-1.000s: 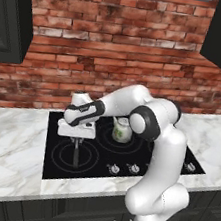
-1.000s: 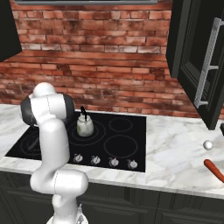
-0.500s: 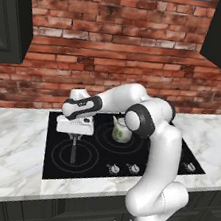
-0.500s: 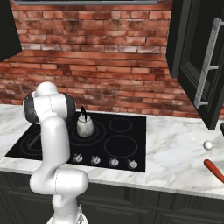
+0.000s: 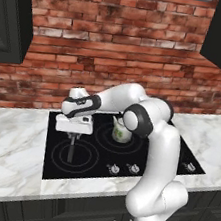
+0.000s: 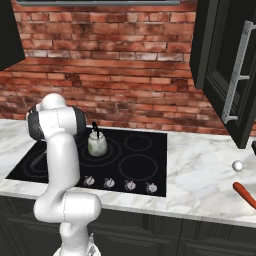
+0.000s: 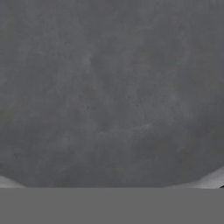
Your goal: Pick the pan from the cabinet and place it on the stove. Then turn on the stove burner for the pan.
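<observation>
My gripper [image 5: 73, 135] points straight down over the front-left ring of the black stove [image 5: 53, 166], well left of the arm's elbow. A thin dark strip of the pan [image 5: 71, 149] hangs from the fingers, seen edge-on, its lower end near the glass. In the hand view the pan's dark grey speckled inside [image 7: 112, 87] sits very close and hides the fingertips. Silver knobs [image 5: 115, 169] line the stove's front edge [image 6: 145, 160]. The charcoal cabinet [image 6: 235, 75] is at the upper right, its door swung open with a silver bar handle.
A small pale kettle [image 5: 121, 131] with a black hoop handle stands on the back-middle ring [image 6: 97, 144], right of the hand. A white ball [image 6: 238, 165] and a red sausage-like thing [image 6: 245, 194] lie on the marble counter at the right. A brick wall stands behind.
The hand has drifted slightly left over the cooktop with the dark strip still hanging under it. The kettle and the base have not moved.
</observation>
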